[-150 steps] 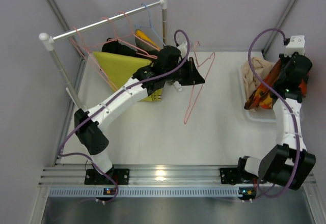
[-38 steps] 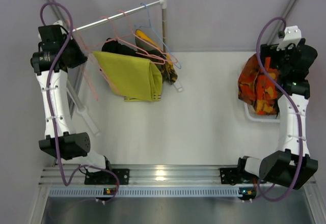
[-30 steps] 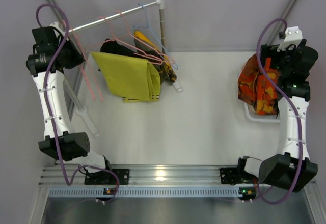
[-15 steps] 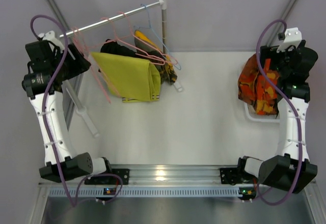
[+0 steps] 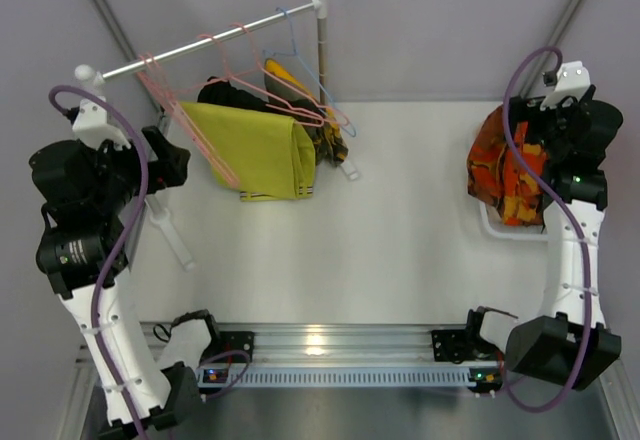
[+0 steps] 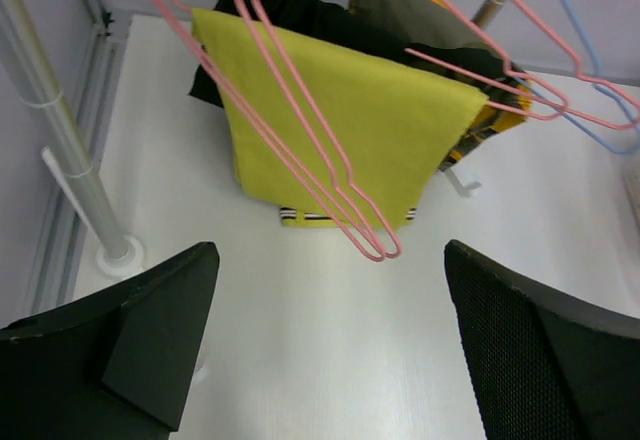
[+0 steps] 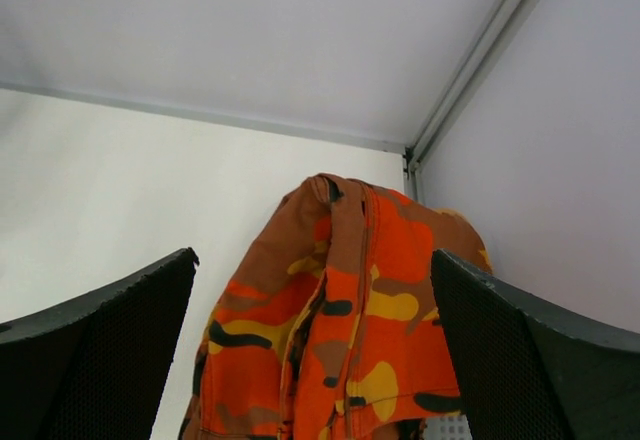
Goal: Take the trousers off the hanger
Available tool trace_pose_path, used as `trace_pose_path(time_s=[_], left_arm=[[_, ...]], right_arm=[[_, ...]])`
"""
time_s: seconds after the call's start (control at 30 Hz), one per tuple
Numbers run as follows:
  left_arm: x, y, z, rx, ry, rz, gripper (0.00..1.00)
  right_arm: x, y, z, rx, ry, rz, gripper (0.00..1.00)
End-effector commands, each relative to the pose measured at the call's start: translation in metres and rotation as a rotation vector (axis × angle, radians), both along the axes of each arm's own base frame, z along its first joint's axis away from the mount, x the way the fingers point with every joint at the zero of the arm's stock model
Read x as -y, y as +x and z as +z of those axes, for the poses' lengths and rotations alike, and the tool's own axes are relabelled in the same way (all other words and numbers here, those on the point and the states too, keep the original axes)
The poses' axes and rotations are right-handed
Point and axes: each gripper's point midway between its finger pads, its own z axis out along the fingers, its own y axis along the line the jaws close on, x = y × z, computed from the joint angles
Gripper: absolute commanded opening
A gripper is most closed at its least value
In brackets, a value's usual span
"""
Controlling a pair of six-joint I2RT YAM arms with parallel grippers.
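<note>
Orange-red trousers (image 5: 503, 173) with a dark camouflage pattern lie heaped over the white basket (image 5: 487, 223) at the right. My right gripper (image 7: 312, 255) is open just above them, and the cloth (image 7: 350, 320) shows between and beyond its fingers, ungripped. Two empty pink hangers (image 5: 192, 132) hang at the left end of the rail (image 5: 200, 45). My left gripper (image 5: 168, 162) is open beside them and holds nothing. In the left wrist view the hangers' (image 6: 320, 160) lower tips dangle ahead of its fingers (image 6: 160, 330).
A yellow-green garment (image 5: 260, 148) hangs folded over a pink hanger mid-rail, with a dark garment (image 5: 225, 92) and a yellow patterned one (image 5: 330, 140) behind it. A blue hanger (image 5: 290, 35) hangs near the right post (image 5: 322, 45). The left post (image 6: 60, 160) stands near my left gripper.
My left gripper has opened, let go of the pink hanger on the rail, and pulled back toward the near left. The right gripper has opened, let go of the trousers and shifted to the left.
</note>
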Motion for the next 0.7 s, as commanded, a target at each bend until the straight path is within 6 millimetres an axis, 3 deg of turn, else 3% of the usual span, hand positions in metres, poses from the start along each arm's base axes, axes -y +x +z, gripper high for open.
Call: trace_pose_path(time_s=[0.0,0.13,0.23,0.27,0.3,0.33,0.37,0.4,0.43,0.47,0.53,0.57,0.6,0.67], left_arm=[[0.029,0.003,0.017,0.049,-0.02,-0.187,0.99],[0.055,0.005,0.023,0.023,-0.1,-0.364,0.99],[0.069,0.019,0.033,0.003,-0.159,-0.424,0.99],[0.072,0.032,0.031,-0.022,-0.167,-0.432,0.99],[0.098,0.031,0.034,-0.025,-0.152,-0.517,0.99],[0.104,0.038,0.044,0.011,-0.102,-0.485,0.99],[0.121,0.046,0.042,0.0,-0.08,-0.515,0.99],[0.156,0.038,0.043,0.003,-0.061,-0.614,0.99],[0.167,0.041,0.052,0.028,-0.054,-0.628,0.99],[0.189,0.051,0.041,-0.012,-0.059,-0.672,0.99],[0.213,0.062,0.036,-0.027,-0.04,-0.706,0.99],[0.225,0.079,0.032,-0.035,-0.012,-0.694,0.99],[0.255,0.07,0.03,-0.03,0.017,-0.755,0.99],[0.291,0.08,0.02,-0.028,0.076,-0.791,0.99]], right_arm=[[-0.025,-0.015,0.01,0.033,0.022,0.092,0.99],[-0.047,-0.03,0.008,0.038,0.084,0.177,1.0],[-0.06,-0.038,0.004,0.03,0.143,0.226,0.99],[-0.063,-0.04,0.003,0.028,0.156,0.237,1.0],[-0.066,-0.043,0.0,0.022,0.172,0.244,0.99],[-0.07,-0.046,0.001,0.024,0.195,0.258,0.99],[-0.072,-0.047,0.002,0.023,0.206,0.264,0.99],[-0.073,-0.048,0.0,0.02,0.217,0.266,1.0],[-0.075,-0.049,0.001,0.019,0.234,0.269,0.99],[-0.076,-0.049,0.003,0.02,0.239,0.273,0.99],[-0.077,-0.049,0.004,0.019,0.244,0.276,0.99],[-0.078,-0.049,0.004,0.018,0.244,0.282,0.99],[-0.08,-0.05,0.006,0.019,0.251,0.287,0.99],[-0.083,-0.049,0.003,0.005,0.281,0.295,0.99]])
